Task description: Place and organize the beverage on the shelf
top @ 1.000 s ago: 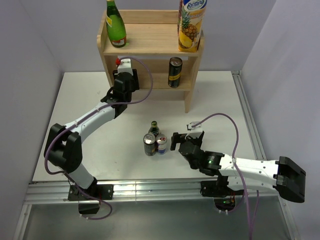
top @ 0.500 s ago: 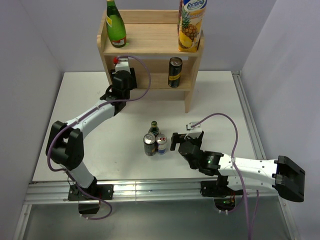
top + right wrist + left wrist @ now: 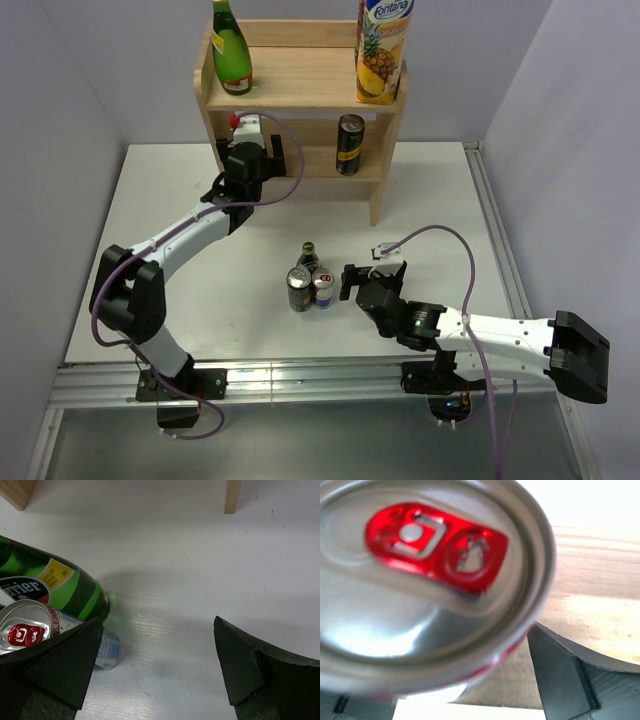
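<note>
The light-wood shelf stands at the back. Its top board holds a green bottle and a pineapple juice carton; a dark can stands on the lower board. At the lower board's left end is a red can, and my left gripper stands open around it. The left wrist view is filled by that can's red-tabbed lid, with a gap between it and my right finger. My right gripper is open and empty, just right of a small green bottle and two cans.
In the right wrist view the green bottle and a red-tabbed pale blue and white can sit left of my open gripper. A shelf leg stands ahead. Walls close in the white table.
My left gripper has opened and let go of the red can on the lower board. The right arm has not moved.
</note>
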### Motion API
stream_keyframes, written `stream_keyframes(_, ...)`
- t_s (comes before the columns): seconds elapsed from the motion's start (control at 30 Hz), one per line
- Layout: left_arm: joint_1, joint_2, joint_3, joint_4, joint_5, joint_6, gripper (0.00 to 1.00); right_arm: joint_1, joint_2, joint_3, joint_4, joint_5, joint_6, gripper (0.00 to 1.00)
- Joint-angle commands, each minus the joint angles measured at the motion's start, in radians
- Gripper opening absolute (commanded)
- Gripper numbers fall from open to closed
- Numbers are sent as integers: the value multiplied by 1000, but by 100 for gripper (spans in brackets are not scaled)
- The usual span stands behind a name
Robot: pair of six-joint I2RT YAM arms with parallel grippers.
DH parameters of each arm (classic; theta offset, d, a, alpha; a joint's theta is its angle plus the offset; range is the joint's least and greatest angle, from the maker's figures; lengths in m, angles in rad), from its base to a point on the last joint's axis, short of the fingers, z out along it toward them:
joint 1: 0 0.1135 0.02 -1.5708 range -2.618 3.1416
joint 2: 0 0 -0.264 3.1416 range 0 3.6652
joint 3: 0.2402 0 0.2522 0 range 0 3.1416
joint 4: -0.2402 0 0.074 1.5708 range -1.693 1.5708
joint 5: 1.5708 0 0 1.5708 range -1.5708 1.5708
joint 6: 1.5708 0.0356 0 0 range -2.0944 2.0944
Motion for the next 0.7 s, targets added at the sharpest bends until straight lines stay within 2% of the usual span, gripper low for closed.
stream_keyframes(0.0, 8, -84, -24, 34, -27, -13, 99, 7, 6, 41, 25, 25, -4, 99)
stream_keyframes(0.37, -37, -181, -107, 5, -67, -31, 99, 10, 13, 46, 27, 30, -7, 99)
stream_keyframes(0.67, -113, -359, -227, -70, -158, -83, 99, 15, 23, 52, 22, 37, -6, 99)
